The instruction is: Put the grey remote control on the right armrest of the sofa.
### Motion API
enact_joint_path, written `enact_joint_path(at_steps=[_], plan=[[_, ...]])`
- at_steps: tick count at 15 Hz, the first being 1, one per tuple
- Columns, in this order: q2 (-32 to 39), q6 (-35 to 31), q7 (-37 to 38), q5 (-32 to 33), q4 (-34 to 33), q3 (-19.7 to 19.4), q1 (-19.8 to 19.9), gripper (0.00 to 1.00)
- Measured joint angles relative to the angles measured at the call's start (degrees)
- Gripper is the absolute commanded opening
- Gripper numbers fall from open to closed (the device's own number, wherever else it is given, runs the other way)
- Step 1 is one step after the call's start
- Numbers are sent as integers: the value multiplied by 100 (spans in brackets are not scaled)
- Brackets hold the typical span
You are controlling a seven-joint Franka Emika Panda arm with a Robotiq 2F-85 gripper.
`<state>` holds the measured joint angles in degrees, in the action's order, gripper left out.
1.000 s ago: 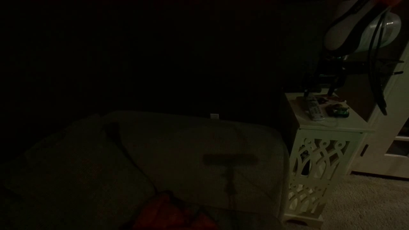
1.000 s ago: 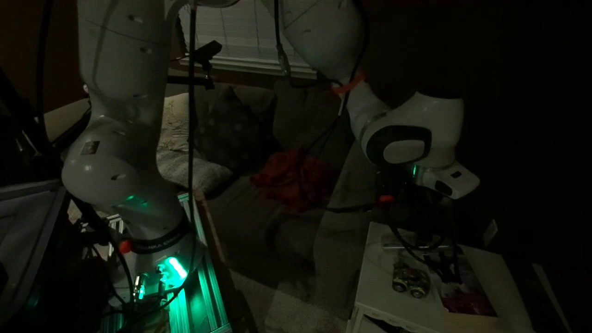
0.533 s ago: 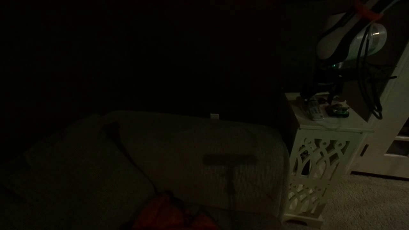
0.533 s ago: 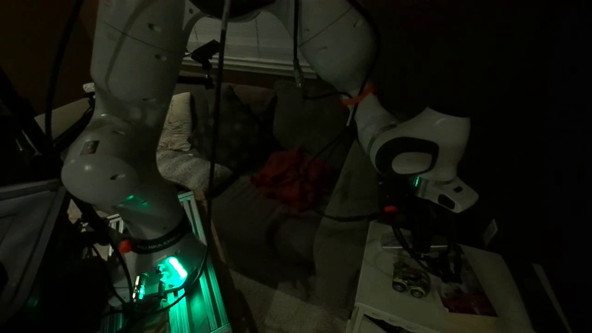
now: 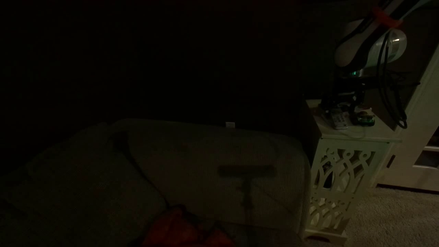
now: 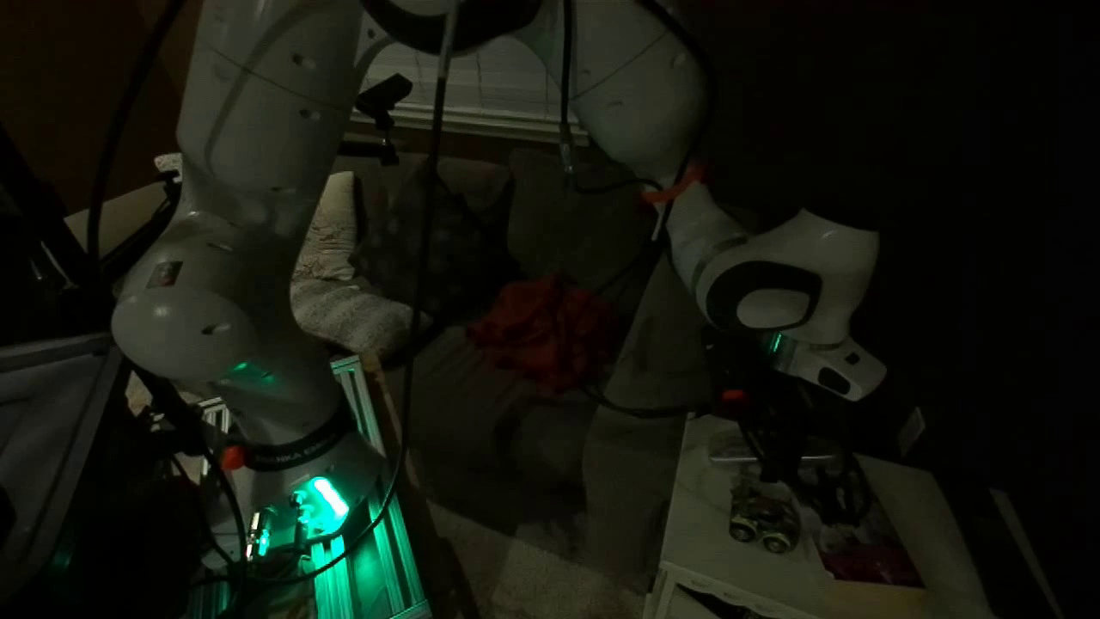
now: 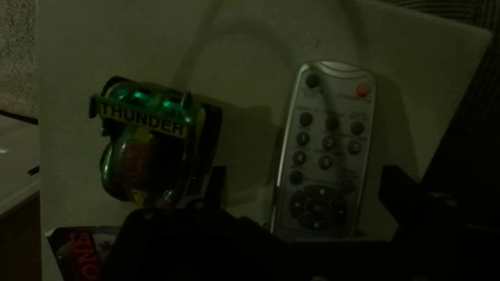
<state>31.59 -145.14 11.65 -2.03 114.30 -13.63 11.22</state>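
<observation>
The grey remote control (image 7: pixel 332 144) lies face up on the white side table (image 7: pixel 246 58). It also shows in both exterior views (image 5: pixel 339 120) (image 6: pixel 730 449), partly behind the gripper. My gripper (image 7: pixel 304 171) is open, with one dark finger (image 7: pixel 218 183) on each side of the remote's lower half and gaps on both sides. The remote's lower end is hidden by the gripper body. In an exterior view the gripper (image 5: pixel 339 111) is low over the table top. The sofa's armrest (image 6: pixel 632 438) stands beside the table and also shows in an exterior view (image 5: pixel 205 157).
A green toy car (image 7: pixel 148 156) marked THUNDER stands close to the left finger in the wrist view; it also shows in both exterior views (image 5: pixel 364 119) (image 6: pixel 763 520). A printed card or magazine (image 6: pixel 868 559) lies on the table. A red cloth (image 6: pixel 550 331) lies on the sofa. The room is dark.
The arm and gripper have moved down towards the table top. The remote and toy car have not moved.
</observation>
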Motion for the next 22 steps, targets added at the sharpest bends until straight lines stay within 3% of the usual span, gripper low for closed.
enact_joint_path(at_steps=[2,5,8,13,16,22], plan=[[10,21,-7,-4,-18,18,5,68],[14,22,90,-13,-38,12,3,44],[-13,22,246,-20,-48,11,-8,28],[-140,22,380,-7,0,0,-96,28],[-580,63,313,7,329,38,-259,28],[-1363,1669,-331,-638,410,949,-363,28]])
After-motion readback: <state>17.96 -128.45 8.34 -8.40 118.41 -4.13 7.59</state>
